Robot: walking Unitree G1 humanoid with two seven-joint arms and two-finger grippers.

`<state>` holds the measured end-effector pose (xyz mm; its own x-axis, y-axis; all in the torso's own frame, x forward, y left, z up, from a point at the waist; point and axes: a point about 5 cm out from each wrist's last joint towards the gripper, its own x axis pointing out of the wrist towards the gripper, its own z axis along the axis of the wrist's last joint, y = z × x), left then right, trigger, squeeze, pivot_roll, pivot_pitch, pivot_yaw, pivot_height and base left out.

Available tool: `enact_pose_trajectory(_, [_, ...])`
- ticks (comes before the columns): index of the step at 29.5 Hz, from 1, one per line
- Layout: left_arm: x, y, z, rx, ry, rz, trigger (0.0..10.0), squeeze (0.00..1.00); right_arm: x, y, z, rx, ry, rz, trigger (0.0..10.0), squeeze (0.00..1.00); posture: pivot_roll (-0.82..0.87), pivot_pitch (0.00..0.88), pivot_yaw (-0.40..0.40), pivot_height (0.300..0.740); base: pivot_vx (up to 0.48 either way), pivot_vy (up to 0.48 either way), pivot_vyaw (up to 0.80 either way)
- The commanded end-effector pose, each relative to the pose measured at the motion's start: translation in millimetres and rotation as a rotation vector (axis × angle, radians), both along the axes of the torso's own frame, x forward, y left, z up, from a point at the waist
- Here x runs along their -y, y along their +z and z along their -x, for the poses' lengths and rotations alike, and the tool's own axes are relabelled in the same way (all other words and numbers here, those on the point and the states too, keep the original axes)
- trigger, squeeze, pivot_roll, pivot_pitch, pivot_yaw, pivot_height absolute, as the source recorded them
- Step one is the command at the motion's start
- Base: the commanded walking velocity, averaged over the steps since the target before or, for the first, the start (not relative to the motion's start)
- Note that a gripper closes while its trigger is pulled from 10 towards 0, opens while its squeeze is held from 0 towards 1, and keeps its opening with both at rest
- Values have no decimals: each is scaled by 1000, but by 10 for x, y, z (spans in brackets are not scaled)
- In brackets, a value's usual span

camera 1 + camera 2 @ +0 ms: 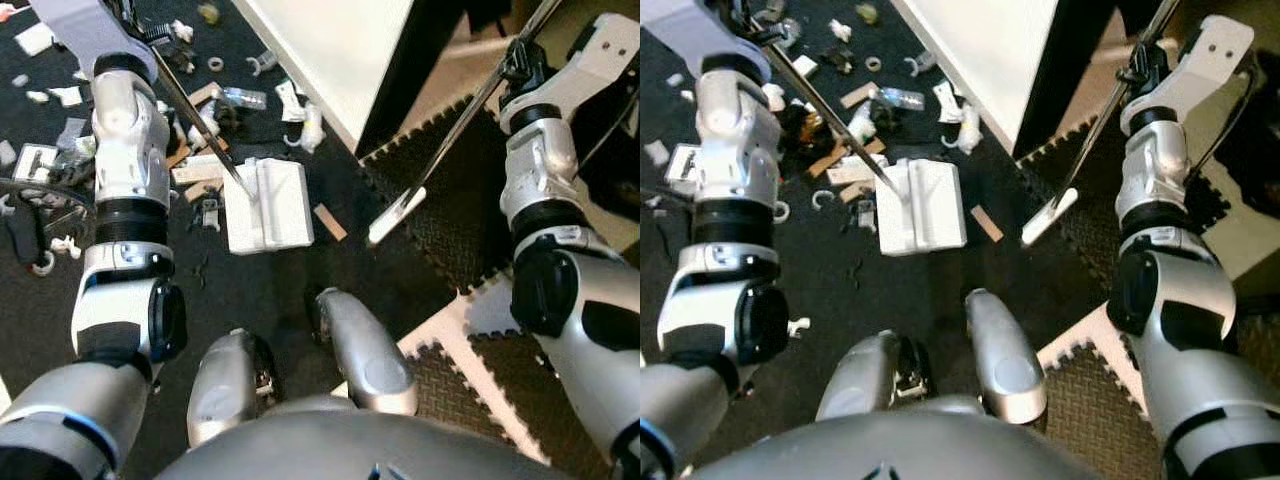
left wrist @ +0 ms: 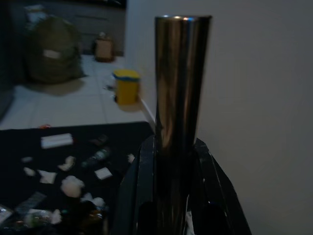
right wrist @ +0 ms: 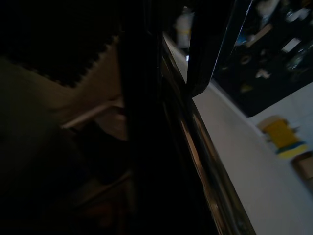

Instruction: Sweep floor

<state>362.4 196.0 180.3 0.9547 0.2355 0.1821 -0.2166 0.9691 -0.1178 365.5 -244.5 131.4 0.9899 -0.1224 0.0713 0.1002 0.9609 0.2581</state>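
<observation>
My left gripper (image 2: 173,152) is shut on a shiny metal handle (image 1: 195,115) that slants down to a white dustpan (image 1: 268,207) lying on the black mat (image 1: 260,290). My right gripper (image 1: 520,62) is shut on a second metal pole (image 1: 462,128). That pole ends in a narrow white broom head (image 1: 397,216), which rests on the dark foam tiles to the right of the dustpan. Litter (image 1: 215,100) lies scattered over the mat beyond and to the left of the dustpan: paper scraps, cardboard strips, small bottles and rings.
A white wall or cabinet (image 1: 335,50) stands straight ahead, its corner just beyond the broom head. Dark and white foam puzzle tiles (image 1: 455,320) cover the floor on the right. A cardboard strip (image 1: 329,222) lies between dustpan and broom. My own legs (image 1: 360,350) are below.
</observation>
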Motion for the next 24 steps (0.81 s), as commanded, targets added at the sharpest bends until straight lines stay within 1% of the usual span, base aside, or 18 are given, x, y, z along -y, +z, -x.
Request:
enact_pose_trajectory(1, [2,-104,71,-11,40,-18,10000,0,-23,58,-24,25,16,8,10000,0,-32,63,-12,740,0,0,-575])
enact_pose_trajectory(2, [-7,-178,97,-33,59,-22,10000,0,-38,45,-22,21,29,11,10000,0,-32,64,-14,740,0,0,0])
enact_pose_trajectory(7, [-77,-398,190,-109,141,-43,10000,0,-75,2,-14,2,66,22,10000,0,-29,62,-18,740,0,0,0])
enact_pose_trajectory(8, [-77,-398,190,-109,141,-43,10000,0,-75,2,-14,2,66,22,10000,0,-29,62,-18,740,0,0,0])
enact_pose_trajectory(10, [-86,-488,234,-138,156,-55,10000,0,-89,-15,-12,-9,79,36,10000,0,-28,61,-17,740,0,0,0])
enact_pose_trajectory(11, [-86,-488,234,-138,156,-55,10000,0,-89,-15,-12,-9,79,36,10000,0,-28,61,-17,740,0,0,0])
enact_pose_trajectory(12, [-69,-583,284,-163,156,-74,10000,0,-116,-48,-6,-32,101,77,10000,0,-26,60,-15,740,0,0,0])
enact_pose_trajectory(14, [-63,-603,295,-168,156,-78,10000,0,-123,-56,-5,-37,106,87,10000,0,-26,60,-15,740,0,0,0])
enact_pose_trajectory(16, [-54,-680,333,-185,163,-87,10000,0,-170,-97,6,-50,137,109,10000,0,-24,59,-17,740,0,0,0])
enact_pose_trajectory(18, [-36,-750,353,-199,157,-91,10000,0,-220,-141,19,-63,169,123,10000,0,-22,58,-18,740,0,0,0])
enact_pose_trajectory(19, [-36,-750,353,-199,157,-91,10000,0,-220,-141,19,-63,169,123,10000,0,-22,58,-18,740,0,0,0])
enact_pose_trajectory(20, [5,-775,349,-197,126,-92,10000,0,-244,-162,24,-69,181,134,10000,0,-22,58,-18,740,0,0,0])
enact_pose_trajectory(21, [5,-775,349,-197,126,-92,10000,0,-244,-162,24,-69,181,134,10000,0,-22,58,-18,740,0,0,0])
enact_pose_trajectory(22, [71,-803,332,-191,83,-85,10000,0,-280,-186,32,-75,196,151,10000,0,-22,68,-19,740,0,0,0])
enact_pose_trajectory(23, [71,-803,332,-191,83,-85,10000,0,-280,-186,32,-75,196,151,10000,0,-22,68,-19,740,0,0,0])
enact_pose_trajectory(24, [110,-806,313,-184,62,-77,10000,0,-299,-197,38,-75,205,161,10000,0,-21,71,-18,740,0,0,0])
